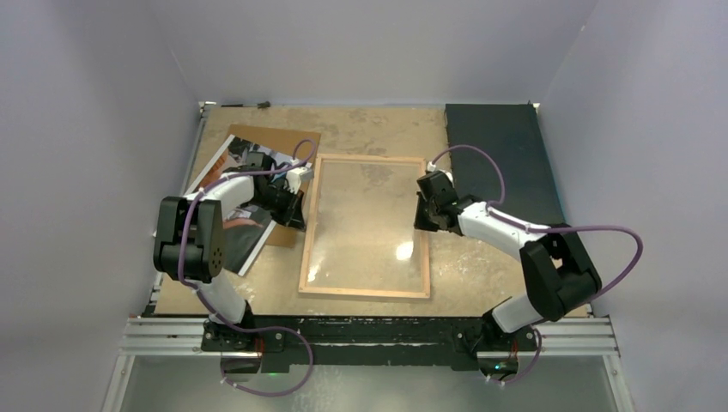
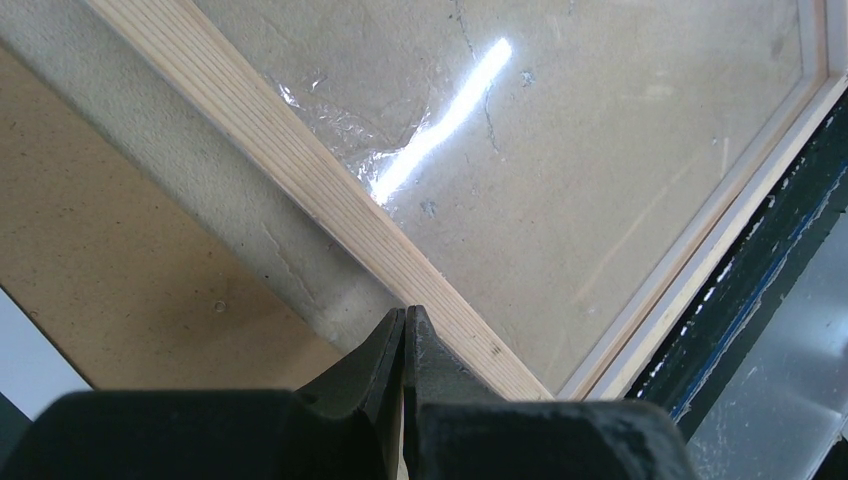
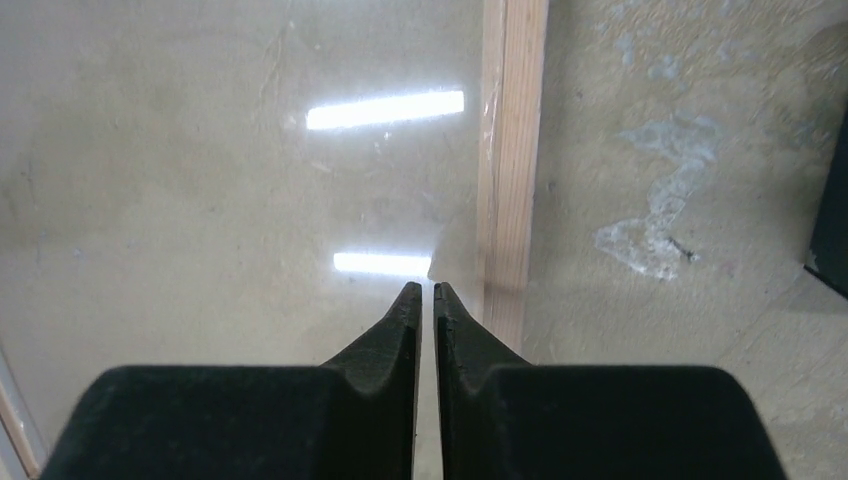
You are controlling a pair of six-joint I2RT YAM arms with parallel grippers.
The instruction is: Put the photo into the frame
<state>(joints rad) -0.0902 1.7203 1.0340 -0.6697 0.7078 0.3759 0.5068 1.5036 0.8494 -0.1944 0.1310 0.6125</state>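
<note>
A worn tan surface [image 1: 378, 124] sits inside plain white walls. The large rectangular frame [image 1: 365, 292] lies flat in the middle, its light wood back facing up. The surface shows through its clear pane, so the opening holds nothing yet.

The large glossy photo [image 1: 221, 167], dark with white and orange-brown patches, lies to the left of the frame. It rests on a plain brown backing board [image 1: 275, 137] and is partly hidden under the left arm. A black rectangular mat [image 1: 498, 146] lies at the far right.

The left tool [image 2: 404, 315] has its fingers pressed together with nothing between them, the tips at the frame's left wooden rail. The right tool [image 3: 427, 292] is closed to a thin slit and looks empty, its tips over the pane just inside the right rail.

I judge the task to be early: the frame seems ready, back up, but the photo is not yet lifted or laid in. Picking it up, carrying it right and seating it inside the rails all remain
</note>
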